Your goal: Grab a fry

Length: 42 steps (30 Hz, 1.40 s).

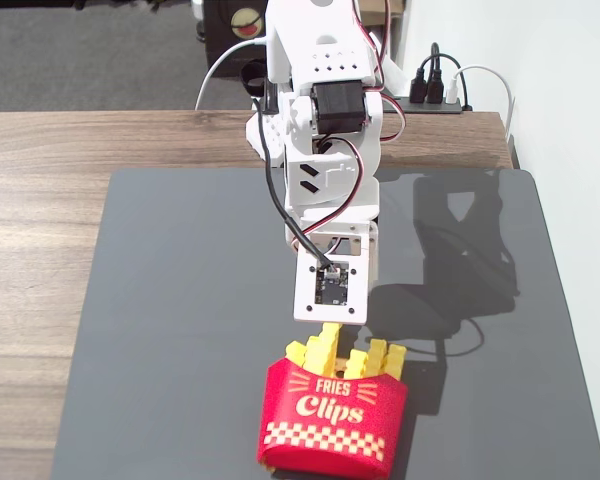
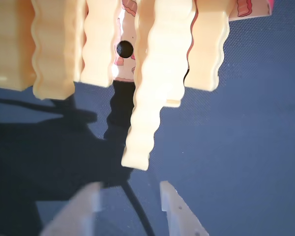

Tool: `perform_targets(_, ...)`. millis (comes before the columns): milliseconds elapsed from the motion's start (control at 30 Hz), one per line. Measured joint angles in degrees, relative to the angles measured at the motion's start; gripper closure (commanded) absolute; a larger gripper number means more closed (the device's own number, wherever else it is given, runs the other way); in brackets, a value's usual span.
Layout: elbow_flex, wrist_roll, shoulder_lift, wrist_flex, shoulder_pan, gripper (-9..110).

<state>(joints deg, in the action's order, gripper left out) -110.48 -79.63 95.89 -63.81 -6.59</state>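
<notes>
Nothing grasped yet: jaws stand open and empty just short of the fry, which sticks farthest out of the red carton. Closing in, pinching, pulling remain.

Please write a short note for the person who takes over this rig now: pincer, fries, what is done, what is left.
Pincer: open and empty, fingers apart just short of the fries.
Fries: all in the red carton on the grey mat. One fry sticks out further than the others, its tip nearest the pincer in the wrist view.
Done: approach only.
Left: advance, close on that fry, pull it out.
</notes>
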Motion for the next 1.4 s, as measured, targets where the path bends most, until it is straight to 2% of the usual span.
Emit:
perform_targets(700,4.8,0.4,-7.8,3.3,2.2,80)
perform_targets(1300,6.7,1.8,-10.2,4.7,1.1,100)
perform_targets(1400,6.7,1.9,-10.2,4.7,1.0,100)
